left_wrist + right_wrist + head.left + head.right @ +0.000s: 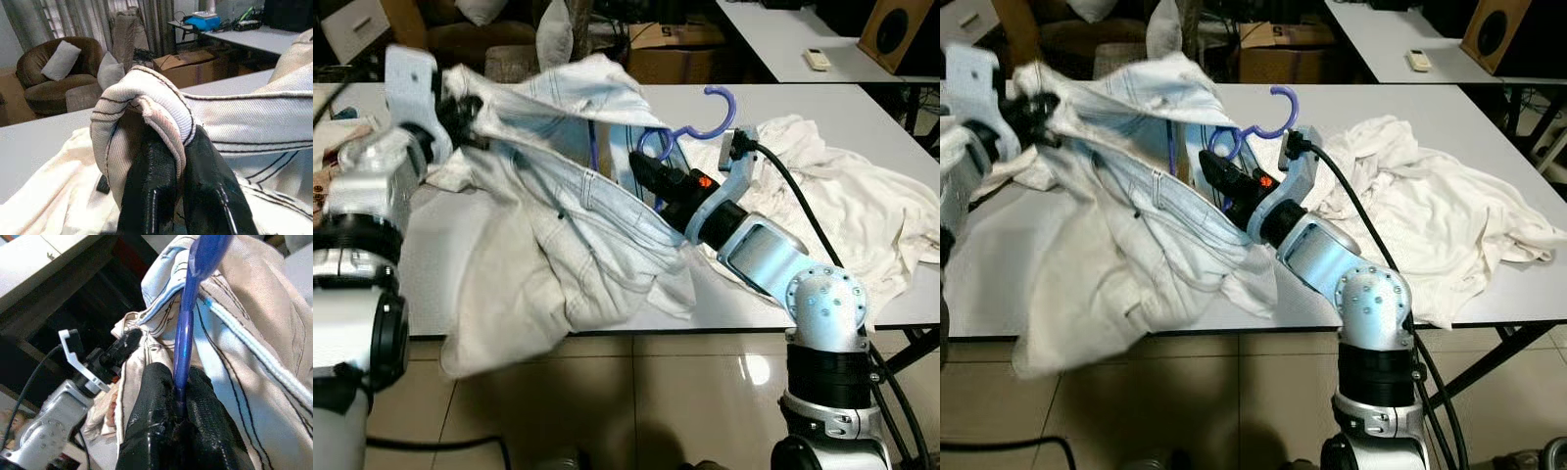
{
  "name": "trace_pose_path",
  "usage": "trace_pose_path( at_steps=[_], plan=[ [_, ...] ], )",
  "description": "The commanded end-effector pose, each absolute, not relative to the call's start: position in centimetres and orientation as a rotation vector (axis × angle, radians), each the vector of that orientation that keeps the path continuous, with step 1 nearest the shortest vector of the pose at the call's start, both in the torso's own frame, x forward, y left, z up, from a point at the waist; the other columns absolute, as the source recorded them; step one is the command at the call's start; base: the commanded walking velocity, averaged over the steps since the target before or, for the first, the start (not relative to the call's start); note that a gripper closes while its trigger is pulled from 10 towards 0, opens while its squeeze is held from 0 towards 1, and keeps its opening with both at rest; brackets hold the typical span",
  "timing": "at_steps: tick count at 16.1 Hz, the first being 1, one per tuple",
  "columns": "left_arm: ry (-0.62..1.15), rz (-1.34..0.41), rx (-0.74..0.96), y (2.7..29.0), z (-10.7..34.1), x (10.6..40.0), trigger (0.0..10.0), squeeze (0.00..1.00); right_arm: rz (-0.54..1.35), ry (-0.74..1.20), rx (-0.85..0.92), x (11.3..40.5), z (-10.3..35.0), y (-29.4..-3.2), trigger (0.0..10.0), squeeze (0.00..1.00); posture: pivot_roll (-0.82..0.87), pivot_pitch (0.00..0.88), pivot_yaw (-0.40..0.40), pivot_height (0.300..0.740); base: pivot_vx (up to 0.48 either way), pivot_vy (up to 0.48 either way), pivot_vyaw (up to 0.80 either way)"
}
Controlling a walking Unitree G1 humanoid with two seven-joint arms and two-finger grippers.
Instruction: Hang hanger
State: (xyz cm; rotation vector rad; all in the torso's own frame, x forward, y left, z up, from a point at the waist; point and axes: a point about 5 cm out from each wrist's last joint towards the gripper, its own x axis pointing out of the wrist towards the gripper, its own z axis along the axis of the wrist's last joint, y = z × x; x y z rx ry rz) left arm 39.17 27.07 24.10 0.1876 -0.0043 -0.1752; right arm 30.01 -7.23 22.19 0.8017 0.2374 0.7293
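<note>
1. In the right wrist view, the right gripper (pixel 178 396) has its black fingers pinched on the blue hanger (pixel 188 318); the head views show the hanger's hook (pixel 720 108) at upper centre, above the white table (pixel 862 108).
2. In the left wrist view, the left gripper (pixel 181 166) clamps a fold of the pale jeans (pixel 568 255), lifted at the upper left.
3. A cream cloth (pixel 842 206) lies at the right.
</note>
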Motion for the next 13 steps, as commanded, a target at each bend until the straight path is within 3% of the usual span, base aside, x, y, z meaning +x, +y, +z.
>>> trace_pose_path(
  at_steps=[1,5,6,13],
  plan=[
    [0.096,-0.046,0.228,30.6,21.7,37.6,0.0,0.00,0.739,0.114,0.835,29.5,25.0,-8.8,10.0,0.00,-0.04,0.000,0.009,0.740,0.000,0.000,0.00],
    [0.214,-0.244,0.138,27.3,14.5,35.8,0.0,0.00,0.742,0.112,0.824,29.6,26.2,-8.4,10.0,0.00,-0.04,0.000,-0.019,0.740,0.000,0.000,0.00],
    [0.222,-0.271,0.119,26.7,13.7,35.4,0.0,0.00,0.749,0.092,0.828,29.6,26.9,-8.4,10.0,0.00,-0.05,0.000,-0.023,0.740,0.000,0.000,0.80],
    [0.115,-0.282,0.040,27.1,13.6,31.5,0.0,0.00,0.862,-0.049,0.823,28.8,31.5,-8.2,10.0,0.00,-0.06,0.000,-0.042,0.740,0.000,0.000,0.80]
  ],
)
